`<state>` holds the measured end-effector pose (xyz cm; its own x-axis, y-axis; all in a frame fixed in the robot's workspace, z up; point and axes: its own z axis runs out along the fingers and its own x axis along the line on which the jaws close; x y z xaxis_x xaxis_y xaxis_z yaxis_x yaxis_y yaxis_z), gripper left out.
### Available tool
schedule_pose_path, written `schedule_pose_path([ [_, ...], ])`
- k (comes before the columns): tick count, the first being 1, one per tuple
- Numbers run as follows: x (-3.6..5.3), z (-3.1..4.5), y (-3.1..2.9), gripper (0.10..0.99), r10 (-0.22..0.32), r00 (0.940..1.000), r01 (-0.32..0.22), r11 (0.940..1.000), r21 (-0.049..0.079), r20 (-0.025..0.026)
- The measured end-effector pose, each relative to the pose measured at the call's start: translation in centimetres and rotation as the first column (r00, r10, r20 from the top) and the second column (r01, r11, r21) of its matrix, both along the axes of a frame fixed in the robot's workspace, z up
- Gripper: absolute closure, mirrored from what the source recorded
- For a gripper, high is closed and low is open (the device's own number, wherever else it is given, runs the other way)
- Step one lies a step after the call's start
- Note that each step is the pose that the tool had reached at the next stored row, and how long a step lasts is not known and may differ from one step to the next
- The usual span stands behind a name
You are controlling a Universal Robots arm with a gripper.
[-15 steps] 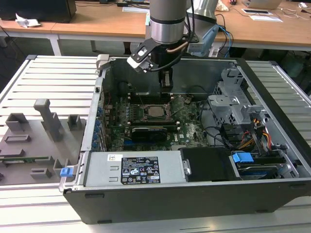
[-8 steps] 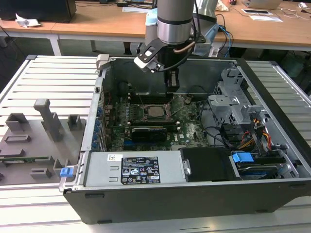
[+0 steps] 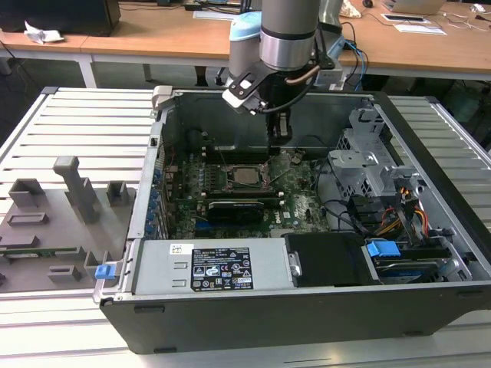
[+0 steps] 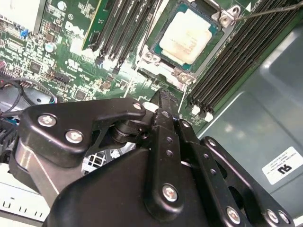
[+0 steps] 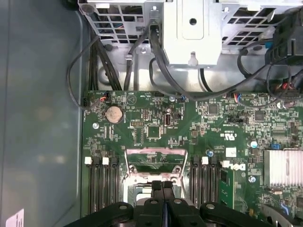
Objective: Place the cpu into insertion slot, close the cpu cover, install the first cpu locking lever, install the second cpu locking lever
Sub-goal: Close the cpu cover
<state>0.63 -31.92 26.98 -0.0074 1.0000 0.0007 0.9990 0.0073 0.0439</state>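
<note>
**The cpu (image 4: 186,36) seated, the gripper (image 4: 162,98) clenched**

The cpu lies flat in its socket (image 4: 158,64) on the motherboard (image 4: 71,56), so it needs no holding. The gripper hangs just beside it, fingers (image 4: 165,118) pinched together on nothing I can see, likely to make one narrow pushing tip.

Slatted table (image 3: 84,123) — computer case (image 3: 322,310), grey fixture (image 3: 46,230)

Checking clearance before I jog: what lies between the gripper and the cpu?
In the second wrist view, the socket's silvery frame edge and a strip of green motherboard lie between the gripper and the cpu.
</note>
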Motion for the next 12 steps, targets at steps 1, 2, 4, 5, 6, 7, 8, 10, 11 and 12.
schedule_pose_path([
  [1, 0.13, 0.00, 0.00, 0.980, 0.004, 1.0000, -0.004, 1.0000, 0.000, -0.0033],
  [2, 0.38, -0.02, 0.01, 0.980, 0.008, 0.9999, -0.008, 1.0000, 0.000, -0.0107],
  [4, 0.62, -0.05, 0.01, 0.980, 0.012, 0.9998, -0.012, 0.9999, 0.000, -0.0147],
  [5, 0.78, -0.06, 0.02, 0.980, 0.013, 0.9998, -0.013, 0.9999, 0.000, -0.0147],
  [6, 0.95, -0.06, 0.02, 0.980, 0.014, 0.9998, -0.014, 0.9999, 0.000, -0.0147],
  [7, 1.09, -0.07, 0.02, 0.980, 0.014, 0.9998, -0.014, 0.9999, 0.000, -0.0147],
  [8, 1.17, -0.07, 0.02, 0.980, 0.014, 0.9998, -0.014, 0.9999, 0.000, -0.0148],
  [10, 1.43, -0.07, 0.02, 0.980, 0.014, 0.9998, -0.014, 0.9999, 0.000, -0.0147],
  [11, 1.50, -0.07, 0.02, 0.980, 0.014, 0.9998, -0.014, 0.9999, 0.000, -0.0147],
  [12, 1.57, -0.07, 0.02, 0.980, 0.014, 0.9998, -0.014, 0.9999, 0.000, -0.0148],
])
